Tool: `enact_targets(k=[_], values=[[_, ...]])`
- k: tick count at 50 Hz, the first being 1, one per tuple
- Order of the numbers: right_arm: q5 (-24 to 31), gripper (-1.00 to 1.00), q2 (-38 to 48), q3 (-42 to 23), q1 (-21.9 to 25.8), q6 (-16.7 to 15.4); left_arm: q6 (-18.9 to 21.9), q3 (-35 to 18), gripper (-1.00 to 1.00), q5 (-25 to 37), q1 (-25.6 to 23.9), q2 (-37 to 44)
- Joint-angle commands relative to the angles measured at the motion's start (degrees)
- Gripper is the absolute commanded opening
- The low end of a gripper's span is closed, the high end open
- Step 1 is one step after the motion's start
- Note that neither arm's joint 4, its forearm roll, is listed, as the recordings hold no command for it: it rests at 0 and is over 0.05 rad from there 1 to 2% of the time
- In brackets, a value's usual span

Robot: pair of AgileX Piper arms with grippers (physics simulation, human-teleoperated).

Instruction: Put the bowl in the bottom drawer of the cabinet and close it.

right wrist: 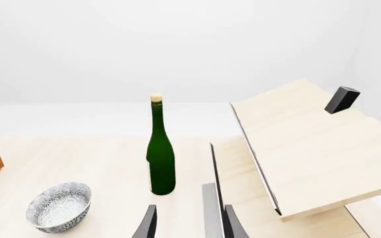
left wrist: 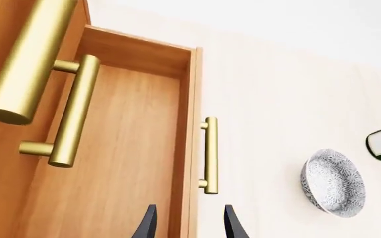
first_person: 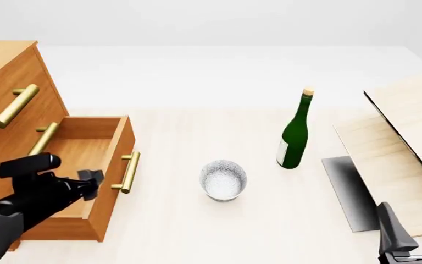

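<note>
On the desk (first_person: pixel 196 231) beside the pulled-out bottom drawer (first_person: pixel 86 148), your bowl (first_person: pixel 223 180) waits ungrasped, both grippers' jaws parted and empty.

- Bright, even, diffuse light throughout; the white backdrop is nearly washed out.
- The pale boards (first_person: pixel 401 137) cast a dark shadow just ahead of the right gripper (first_person: pixel 410 220).
- Brass handles (left wrist: pixel 71 109) show soft sheen; everything renders sharp.

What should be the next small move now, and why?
Probably the right gripper, open and empty, should reach toward the bowl. The bottom drawer is already pulled out, the bowl stands upright on the table beside it, and the left gripper hangs over the drawer's front wall.
</note>
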Motion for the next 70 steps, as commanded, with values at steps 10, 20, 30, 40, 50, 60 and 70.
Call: enact_targets(k=[10, 20, 30, 40, 50, 60, 70], values=[[0.19, 1.0, -0.3, 0.1, -0.05, -0.02, -2.12, 1.1, 1.0, -3.11, -2.64, 4.44], [0.3, 1.0, -0.41, 0.06, -0.05, 0.02, -2.92, 0.96, 1.0, -3.61, -5.1, 5.32], [0.17, 1.0, -0.24, 0.06, -0.05, -0.01, -4.02, 1.38, 1.0, -5.13, -5.98, 7.08], [0.19, 1.0, -0.22, 0.05, -0.05, -0.05, -4.65, 1.44, 1.0, -5.8, -8.27, 7.96], [0.18, 1.0, -0.24, 0.05, -0.06, -0.03, -4.74, 1.66, 1.0, -6.91, -8.9, 9.32], [0.18, 1.0, -0.25, 0.04, -0.06, -0.02, -5.04, 1.32, 1.0, -7.37, -10.67, 9.75], [0.11, 1.0, -0.16, 0.06, -0.06, -0.04, -4.77, 0.8, 1.0, -6.81, -12.12, 8.06]])
